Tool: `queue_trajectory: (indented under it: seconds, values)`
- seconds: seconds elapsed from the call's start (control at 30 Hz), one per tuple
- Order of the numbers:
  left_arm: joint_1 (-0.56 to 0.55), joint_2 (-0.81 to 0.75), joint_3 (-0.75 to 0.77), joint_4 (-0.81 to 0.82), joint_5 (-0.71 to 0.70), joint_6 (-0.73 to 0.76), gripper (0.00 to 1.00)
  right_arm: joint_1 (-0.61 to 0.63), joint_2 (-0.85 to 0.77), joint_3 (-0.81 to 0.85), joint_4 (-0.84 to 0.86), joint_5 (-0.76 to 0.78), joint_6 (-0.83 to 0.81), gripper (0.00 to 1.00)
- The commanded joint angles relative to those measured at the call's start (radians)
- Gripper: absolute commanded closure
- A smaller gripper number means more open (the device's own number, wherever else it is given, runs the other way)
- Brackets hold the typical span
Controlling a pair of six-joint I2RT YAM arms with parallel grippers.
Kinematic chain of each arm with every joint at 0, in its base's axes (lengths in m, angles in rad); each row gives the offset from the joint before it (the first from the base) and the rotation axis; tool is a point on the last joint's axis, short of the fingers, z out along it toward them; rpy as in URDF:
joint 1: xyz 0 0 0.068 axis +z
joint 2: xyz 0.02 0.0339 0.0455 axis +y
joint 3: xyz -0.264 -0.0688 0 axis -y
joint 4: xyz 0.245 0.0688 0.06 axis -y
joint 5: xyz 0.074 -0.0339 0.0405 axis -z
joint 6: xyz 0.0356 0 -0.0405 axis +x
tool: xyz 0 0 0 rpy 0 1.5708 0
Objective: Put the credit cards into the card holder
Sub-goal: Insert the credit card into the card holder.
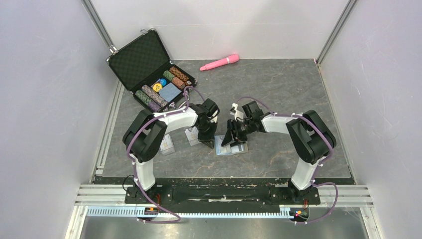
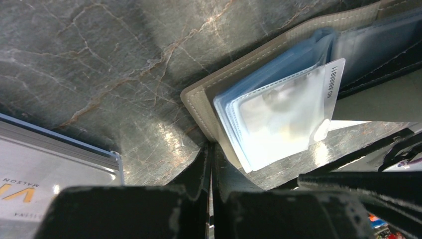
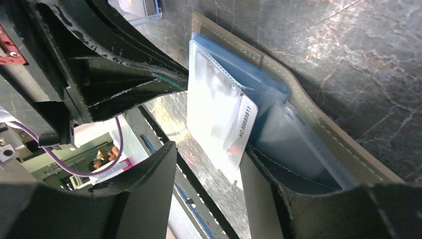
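1. Dark grey marbled tabletop (image 1: 278, 84) with pale walls around it. The open khaki fabric card holder (image 2: 209, 94) lies near the front, between both grippers.
2. The left gripper (image 2: 210, 169) has its jaws closed on nothing, tips down just beside the holder's corner. The right gripper (image 1: 231, 135) has its jaws apart and grips nothing.
3. Risk: the pale plastic credit card (image 2: 298, 107) sits only partway in a clear sleeve. Ungripped, it could slide out, or a push could shove the holder.
4. Its edge reads "NO 88888811". The spare pale card (image 2: 45, 174) shows an orange "V" and small print, seemingly "MALSON".
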Motion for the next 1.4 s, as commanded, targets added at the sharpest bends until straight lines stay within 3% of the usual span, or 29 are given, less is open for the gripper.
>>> queue_trajectory:
  seconds: [0.0,0.2,0.6,0.73,1.07,1.2,1.37]
  values:
    - [-0.013,0.036,0.006,0.037,-0.013,0.038,0.98,0.005,-0.017,0.034,-0.115,0.094,-0.068,0.45]
    - [-0.014,0.038,0.015,0.037,-0.006,0.039,0.98,0.007,-0.016,0.050,-0.128,0.104,-0.074,0.40]
    - [-0.040,0.056,0.056,0.037,0.024,0.040,0.98,0.053,0.068,0.070,-0.050,0.025,-0.014,0.80]
    - [-0.044,0.049,0.063,0.025,0.010,0.041,0.95,0.052,0.065,0.068,-0.049,0.014,-0.009,0.82]
    - [-0.044,-0.085,0.079,-0.053,-0.172,0.034,0.58,0.053,-0.032,0.129,-0.229,0.170,-0.112,0.43]
    - [-0.044,-0.125,0.092,-0.050,-0.163,0.023,0.52,0.053,-0.053,0.146,-0.269,0.192,-0.142,0.27]
    - [-0.038,-0.157,0.074,0.012,-0.080,-0.003,0.48,0.053,-0.075,0.181,-0.318,0.204,-0.179,0.17]
